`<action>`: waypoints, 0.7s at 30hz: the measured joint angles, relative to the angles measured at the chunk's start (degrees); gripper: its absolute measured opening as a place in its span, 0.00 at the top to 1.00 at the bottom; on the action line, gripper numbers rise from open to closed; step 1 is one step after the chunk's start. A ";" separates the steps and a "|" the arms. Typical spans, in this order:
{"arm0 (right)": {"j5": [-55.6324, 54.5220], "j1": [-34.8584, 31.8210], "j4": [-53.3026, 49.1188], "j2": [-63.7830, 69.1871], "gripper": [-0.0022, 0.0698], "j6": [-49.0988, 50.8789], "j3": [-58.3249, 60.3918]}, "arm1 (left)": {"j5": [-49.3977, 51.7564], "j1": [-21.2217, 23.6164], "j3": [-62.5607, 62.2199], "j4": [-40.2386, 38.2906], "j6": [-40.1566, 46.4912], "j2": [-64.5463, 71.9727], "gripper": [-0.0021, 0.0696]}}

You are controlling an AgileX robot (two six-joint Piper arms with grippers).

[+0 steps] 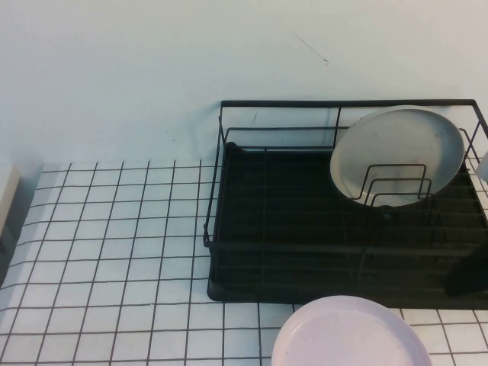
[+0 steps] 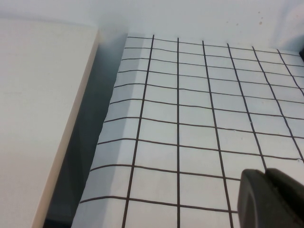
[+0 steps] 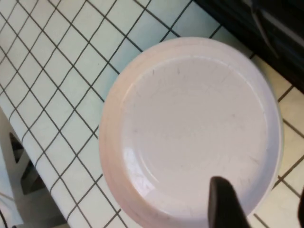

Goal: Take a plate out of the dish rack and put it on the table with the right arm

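The pale pink plate [image 1: 351,335] lies flat on the white gridded table [image 1: 114,252], just in front of the black dish rack [image 1: 274,229]. It fills the right wrist view [image 3: 190,128]. My right gripper [image 3: 260,190] is open at the plate's right rim. One finger [image 3: 225,204] hangs over the plate's inside. The other is outside the rim at the frame edge. My left gripper [image 2: 264,172] is shut and empty, low over the table's left side, far from the plate.
A grey-white plate [image 1: 396,152] stands upright in the rack's wire dividers. A dark shape [image 1: 467,278] overlaps the rack's front right corner. A white block [image 2: 38,118] lies beside the table's left edge. The table's front edge [image 3: 42,190] is near the pink plate.
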 joint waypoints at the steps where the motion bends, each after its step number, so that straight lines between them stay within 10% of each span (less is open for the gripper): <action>1: 0.00 0.00 -0.28 -1.09 0.51 0.58 -0.28 | 0.00 0.00 0.00 0.00 0.00 0.00 0.98; 9: 1.41 0.00 5.75 -17.90 0.92 -4.59 -0.39 | 0.00 0.00 0.00 0.00 0.00 0.00 0.98; 21: -7.67 0.00 11.10 -47.95 0.97 -6.91 -0.19 | 0.00 0.00 0.00 0.00 0.00 0.00 0.98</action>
